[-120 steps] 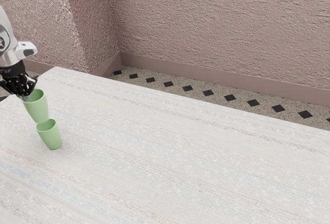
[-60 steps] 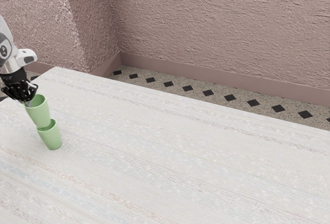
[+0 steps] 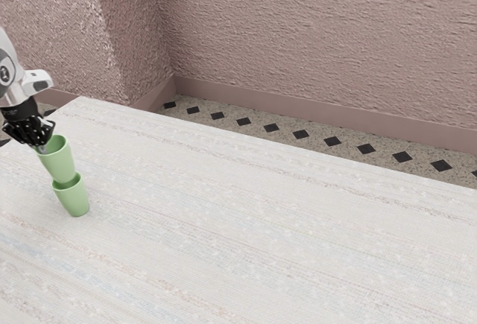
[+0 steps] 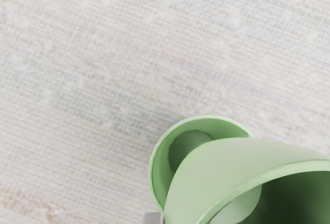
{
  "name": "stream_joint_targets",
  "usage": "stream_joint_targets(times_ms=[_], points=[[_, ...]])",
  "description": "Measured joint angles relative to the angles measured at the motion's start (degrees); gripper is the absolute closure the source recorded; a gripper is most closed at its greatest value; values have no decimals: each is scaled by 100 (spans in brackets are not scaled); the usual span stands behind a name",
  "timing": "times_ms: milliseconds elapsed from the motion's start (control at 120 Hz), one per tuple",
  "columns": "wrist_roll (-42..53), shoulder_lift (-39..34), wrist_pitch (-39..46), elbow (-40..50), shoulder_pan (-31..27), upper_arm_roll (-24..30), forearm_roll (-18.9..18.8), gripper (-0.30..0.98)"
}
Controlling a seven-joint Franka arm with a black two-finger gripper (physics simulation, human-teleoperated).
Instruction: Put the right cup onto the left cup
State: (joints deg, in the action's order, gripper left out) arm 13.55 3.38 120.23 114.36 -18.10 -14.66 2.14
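**Held cup over the lower cup's mouth, alignment is the open question**

Landmark: lower cup [image 3: 74,201], standing on the table [image 3: 238,242]. Presumably it's the "left" one in the task.

From where I stand, the gripper [image 3: 42,147] is above the lower cup and off toward the exterior view's left. It's closed on the upper cup [image 3: 59,164], pinching its wall at the rim.

Upper cup: mouth up, base down at the lower cup's opening. Its long axis looks close to parallel with the lower cup's, with a slight offset toward the gripper side. Wrist view shows a crescent of the lower cup's inside past the upper cup's wall. Can't tell if the base is inside the rim, touching it, or just above.

My read: late in the job, lining up and lowering. Next move should be a small nudge away from the gripper side if that offset is real, then straight down. Risk: base catches the lower cup's rim and tips it.
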Motion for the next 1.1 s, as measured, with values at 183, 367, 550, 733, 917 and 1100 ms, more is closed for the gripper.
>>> stream_joint_targets(times_ms=[183, 367, 550, 733, 917, 1100], points=[[64, 18, 8, 2, -43, 0, 3, 79], [111, 113, 33, -6, -5, 0, 4, 79], [144, 282, 105, -20, -9, -1, 9, 79], [171, 415, 164, -33, -7, -1, 22, 75], [214, 501, 191, -40, -7, -1, 140, 39], [246, 415, 184, -46, -7, -1, 199, 17]])
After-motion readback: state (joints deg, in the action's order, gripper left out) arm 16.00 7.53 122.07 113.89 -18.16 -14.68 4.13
